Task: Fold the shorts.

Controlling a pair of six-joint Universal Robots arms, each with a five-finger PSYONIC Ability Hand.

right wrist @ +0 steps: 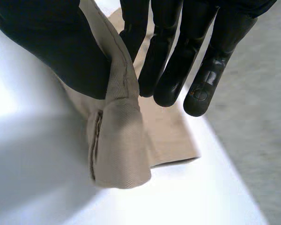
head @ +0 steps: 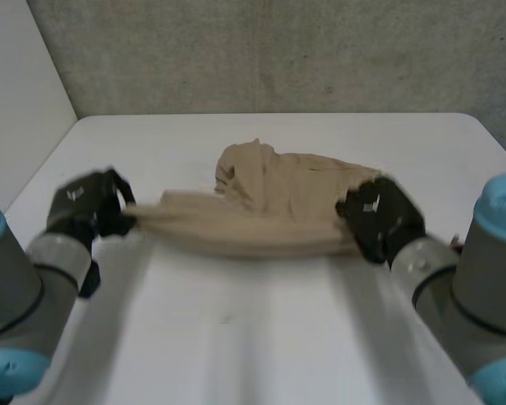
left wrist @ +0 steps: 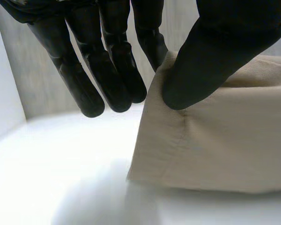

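Fingers [left wrist: 150, 42] and thumb of the left hand [head: 86, 205] pinch one end of the tan shorts [head: 261, 202]. The right hand [head: 378, 215] clamps the other end between its thumb and fingers [right wrist: 166, 70]. The near edge hangs stretched between them, and the rest lies bunched on the white surface [head: 236, 337]. The fold will likely land straight if both hands travel level with equal tension. Both hands hover low, forearms reaching in from the near corners.

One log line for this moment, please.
step: folding | left robot hand: pinches shorts edge | right robot hand: pinches opposite end | shorts: edge stretched between hands, rest bunched on table
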